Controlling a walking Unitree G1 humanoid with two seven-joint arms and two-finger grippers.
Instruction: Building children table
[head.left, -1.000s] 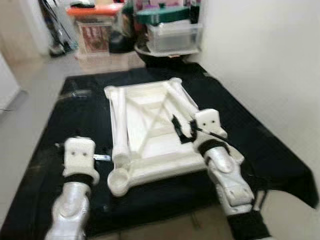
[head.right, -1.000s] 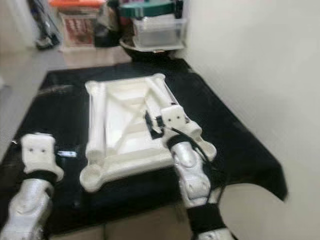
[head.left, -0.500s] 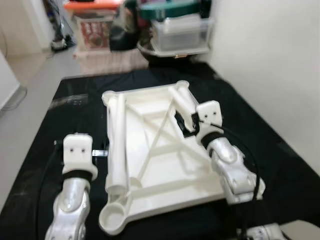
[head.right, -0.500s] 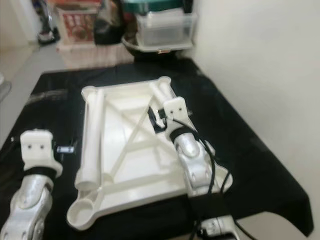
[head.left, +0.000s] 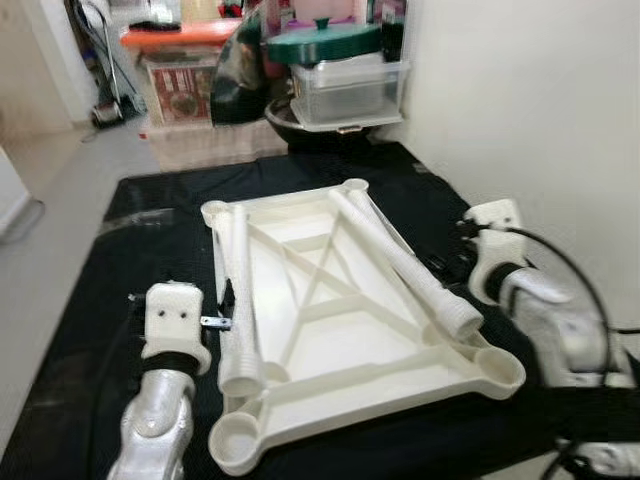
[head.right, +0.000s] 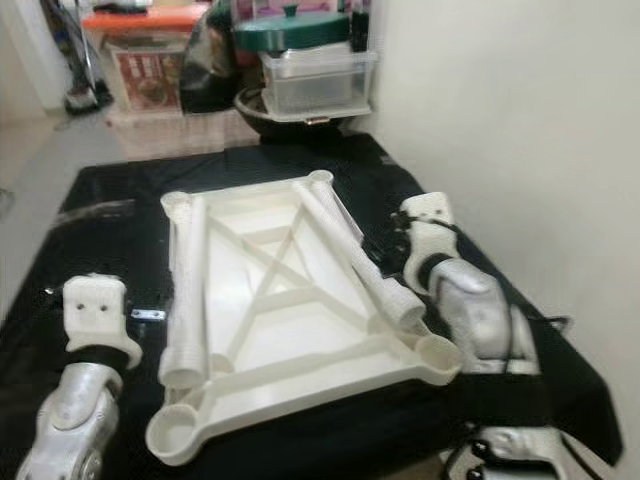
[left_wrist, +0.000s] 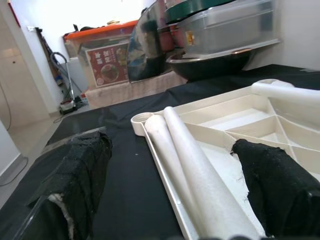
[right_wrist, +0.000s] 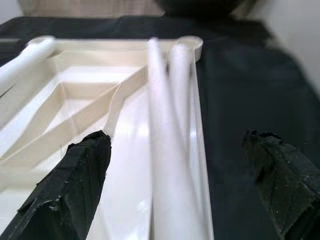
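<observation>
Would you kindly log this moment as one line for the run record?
stage: table legs not fitted | tabletop: upside down on black cloth | legs: four lying inside | left gripper: open beside left legs | right gripper: open beside right legs

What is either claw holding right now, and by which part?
Nothing. Both the left claw and right claw are open, each beside the legs without gripping them.

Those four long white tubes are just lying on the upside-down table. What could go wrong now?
The legs lie loose on the tabletop, so a bump could roll them off. The right gripper has its jaws open beside the right legs, the left gripper beside the left ones; a lopsided grab might let a leg slip. The near corner socket lies close to the black cloth's front edge, so a shove might tip the tabletop over.
</observation>
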